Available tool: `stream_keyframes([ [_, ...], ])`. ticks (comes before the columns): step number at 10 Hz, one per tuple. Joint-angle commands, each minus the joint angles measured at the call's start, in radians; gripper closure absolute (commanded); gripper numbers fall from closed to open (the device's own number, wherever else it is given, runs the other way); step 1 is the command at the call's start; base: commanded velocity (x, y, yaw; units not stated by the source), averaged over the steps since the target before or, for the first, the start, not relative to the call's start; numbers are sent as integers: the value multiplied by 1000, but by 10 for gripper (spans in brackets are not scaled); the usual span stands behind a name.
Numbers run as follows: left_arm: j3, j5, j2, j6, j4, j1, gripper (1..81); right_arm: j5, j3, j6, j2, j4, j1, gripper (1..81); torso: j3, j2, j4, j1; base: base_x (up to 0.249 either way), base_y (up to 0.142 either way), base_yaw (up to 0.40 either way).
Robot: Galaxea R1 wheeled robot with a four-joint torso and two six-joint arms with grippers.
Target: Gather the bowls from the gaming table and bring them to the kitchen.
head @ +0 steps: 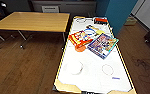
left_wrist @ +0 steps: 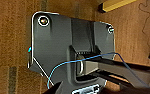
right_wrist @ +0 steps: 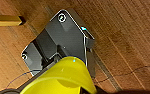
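Note:
The gaming table (head: pixel 66 87) stands right in front of me in the head view, a long glossy white top with a tan rim. An orange bowl (head: pixel 80 47) sits near its middle, partly tucked under a red and yellow game box (head: pixel 79 37). A white bowl (head: pixel 76 67) rests on the near left part of the top, pale against the white surface. In both wrist views the dark plates of my arms hang over wooden floor. A rounded yellow shape (right_wrist: pixel 63 78) sits close to the right wrist camera; what it is cannot be told.
Several colourful flat game boxes (head: pixel 102 45) lie across the table's middle and far end. A plain wooden table (head: pixel 33 21) stands to the left, a teal wall (head: pixel 119 12) to the far right. Wooden floor (head: pixel 23 67) runs along both sides of the table. A tan table edge (left_wrist: pixel 116 3) shows in the left wrist view.

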Motion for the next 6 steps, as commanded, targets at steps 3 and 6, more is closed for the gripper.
stream_keyframes([
  [3, 235, 54, -214, -68, -3, -122, 10, -26, -106, -3, 83, -70, -58, 811, 0, 0, 0, 0, 0, 0, 0],
  [6, 404, 64, -282, -88, -8, -234, 10, -29, -133, -2, 128, -82, -54, 811, 0, 0, 0, 0, 0, 0, 0],
])
